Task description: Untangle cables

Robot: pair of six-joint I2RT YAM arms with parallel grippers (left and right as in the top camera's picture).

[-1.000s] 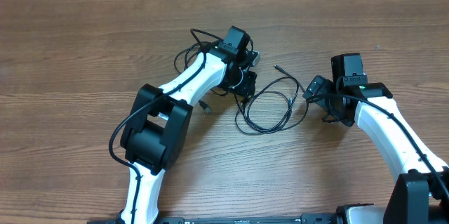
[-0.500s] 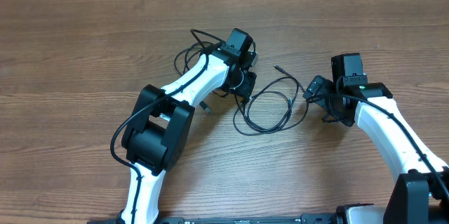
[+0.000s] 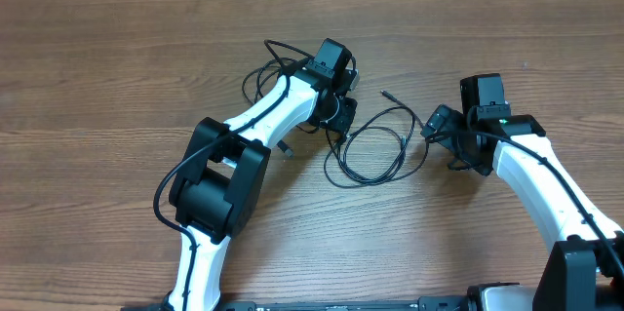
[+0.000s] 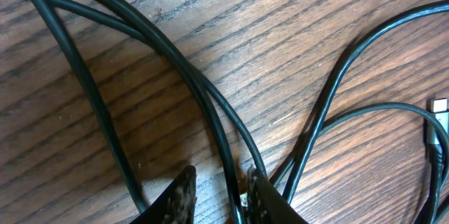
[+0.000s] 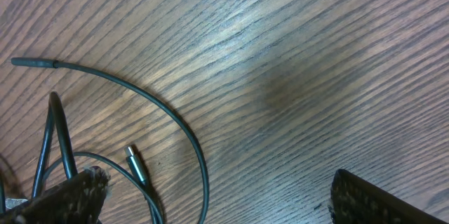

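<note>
The cables [image 3: 372, 151] are thin black cords. One lies in a loop mid-table, and more are tangled behind the left arm [image 3: 258, 75]. My left gripper [image 3: 337, 116] is down at the loop's left side. In the left wrist view its jaws [image 4: 219, 192] stand narrowly open, with one strand [image 4: 230, 181] between them next to the right finger and a gap on the other side. A silver plug [image 4: 438, 104] shows at the right edge. My right gripper [image 3: 436, 128] stands wide open [image 5: 224, 203] right of the loop, over a cable arc [image 5: 189, 133] and a plug end [image 5: 137, 164], touching neither.
A small loose plug [image 3: 285, 145] lies beside the left forearm. The thicker black wires on both arms are the robot's own. The wooden table [image 3: 117, 67] ends at its far edge near the top of the overhead view.
The left wrist shifted slightly, and the loop's left side moved a little with it. The right arm has not moved.
</note>
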